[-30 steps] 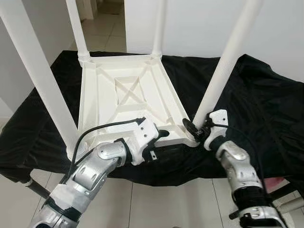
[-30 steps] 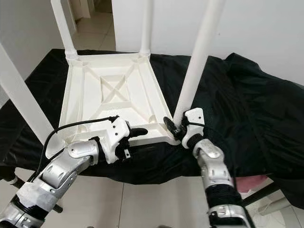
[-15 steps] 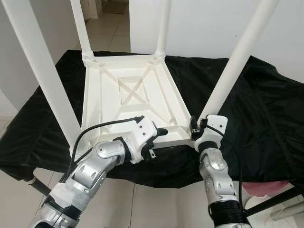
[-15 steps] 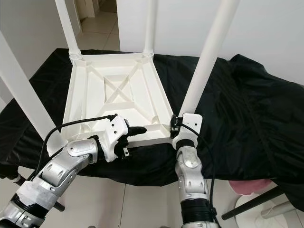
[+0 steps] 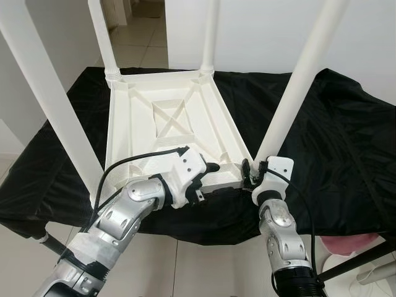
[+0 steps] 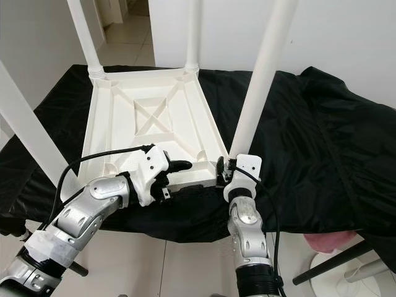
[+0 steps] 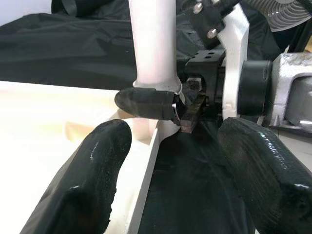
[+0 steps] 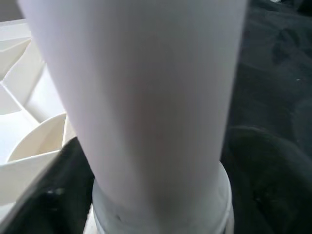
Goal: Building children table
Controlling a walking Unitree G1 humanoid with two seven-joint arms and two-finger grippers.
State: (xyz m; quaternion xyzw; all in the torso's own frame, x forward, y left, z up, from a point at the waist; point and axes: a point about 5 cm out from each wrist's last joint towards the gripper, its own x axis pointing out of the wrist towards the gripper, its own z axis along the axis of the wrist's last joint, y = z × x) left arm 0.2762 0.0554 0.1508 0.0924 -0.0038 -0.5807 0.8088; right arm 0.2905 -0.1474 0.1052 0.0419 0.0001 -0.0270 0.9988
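Note:
A white children's table (image 5: 167, 117) lies upside down on a black cloth (image 5: 334, 136), its legs standing up. My right gripper (image 5: 250, 173) is at the base of the near right leg (image 5: 291, 99) and is shut on it. In the left wrist view one black finger (image 7: 146, 102) wraps that leg's collar, and in the right wrist view the leg (image 8: 146, 97) sits between the dark fingers. My left gripper (image 5: 207, 176) is open at the near rim of the tabletop. Its fingers (image 7: 83, 185) straddle the rim (image 7: 146, 170), one on each side.
The near left leg (image 5: 49, 93) rises close to my left arm, and two far legs (image 5: 102, 37) stand at the back corners. The cloth hangs over the front edge above a tiled floor (image 5: 204, 266). A pink object (image 5: 349, 244) lies low on the right.
My right arm has swung in from the right to come up from below, and its gripper has closed round the leg base. The left gripper has hardly moved. The camera shifted slightly.

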